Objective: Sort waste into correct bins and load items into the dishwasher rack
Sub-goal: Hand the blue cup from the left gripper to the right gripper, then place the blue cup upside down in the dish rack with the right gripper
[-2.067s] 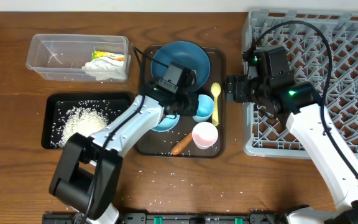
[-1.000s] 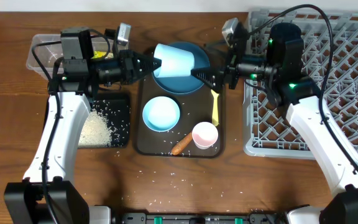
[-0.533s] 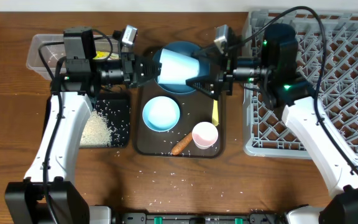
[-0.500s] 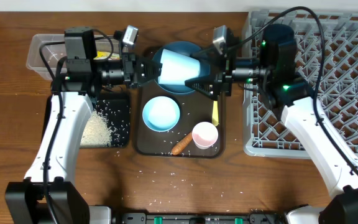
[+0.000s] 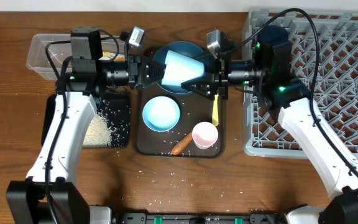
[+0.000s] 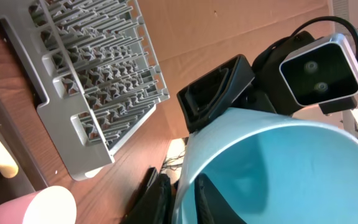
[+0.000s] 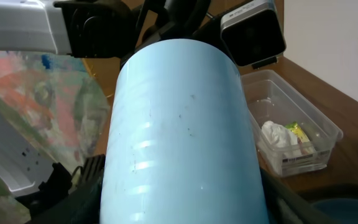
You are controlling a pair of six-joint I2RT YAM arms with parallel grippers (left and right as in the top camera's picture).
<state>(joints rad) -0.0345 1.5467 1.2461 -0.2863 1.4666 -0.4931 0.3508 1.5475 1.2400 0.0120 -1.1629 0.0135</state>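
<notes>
Your left gripper (image 5: 151, 70) is opening around the rim of the light blue cup (image 5: 180, 68), one finger inside and one outside. The cup hangs on its side above the blue plate (image 5: 182, 48). Your right gripper (image 5: 197, 82) straddles the cup's body; whether it grips, you cannot tell.

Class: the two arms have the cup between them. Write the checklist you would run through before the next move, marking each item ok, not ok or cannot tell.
1. Cup is off the table, between both grippers: ok.
2. Left gripper fingers straddle the cup's rim: ok.
3. Right gripper jaws flank the cup's body: ok.
4. Right grip firm enough to carry the cup alone: cannot tell.
5. Cup is empty inside: ok.
6. Rack shows slots with no dishes: ok.
</notes>
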